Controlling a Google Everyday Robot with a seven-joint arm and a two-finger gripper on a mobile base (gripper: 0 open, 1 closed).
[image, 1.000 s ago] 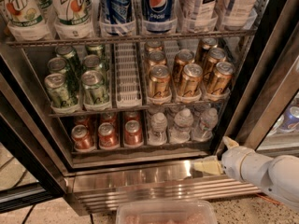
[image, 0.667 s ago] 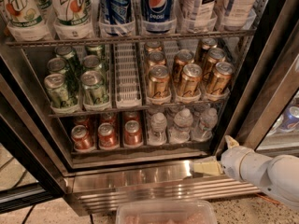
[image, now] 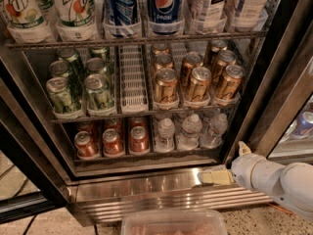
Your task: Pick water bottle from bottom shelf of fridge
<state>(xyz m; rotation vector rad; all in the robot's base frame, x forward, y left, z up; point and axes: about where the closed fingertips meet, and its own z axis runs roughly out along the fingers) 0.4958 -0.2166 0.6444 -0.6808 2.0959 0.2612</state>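
Down on the bottom shelf (image: pixel 146 156) of the fridge (image: pixel 122 204): three small clear bottles with white caps, side by side on the right half. Nearest water bottle (image: pixel 216 129) at the right end, standing straight up, cap on top. Left of the bottles, red cans (image: pixel 112 142) in their own rows.

Low down, outside the fridge on the right: the gripper (image: pixel 215 177), on the end of the one white arm (image: pixel 279 177). Points left and slanting down, in front of the shiny steel strip (image: pixel 146 182) under the shelf. Spread wide open. Nothing seen in its hold.

From the gripper to the nearest water bottle: up and further in, almost right above the tip. Probably best to lift over the front lip first, then go in at the bottle's side, with its tall way running up and down. Careful with the bottle beside it, close enough to bump.

Next to a second ago: gripper opened wider. Same spot for the gripper, same places for bottles and cans.
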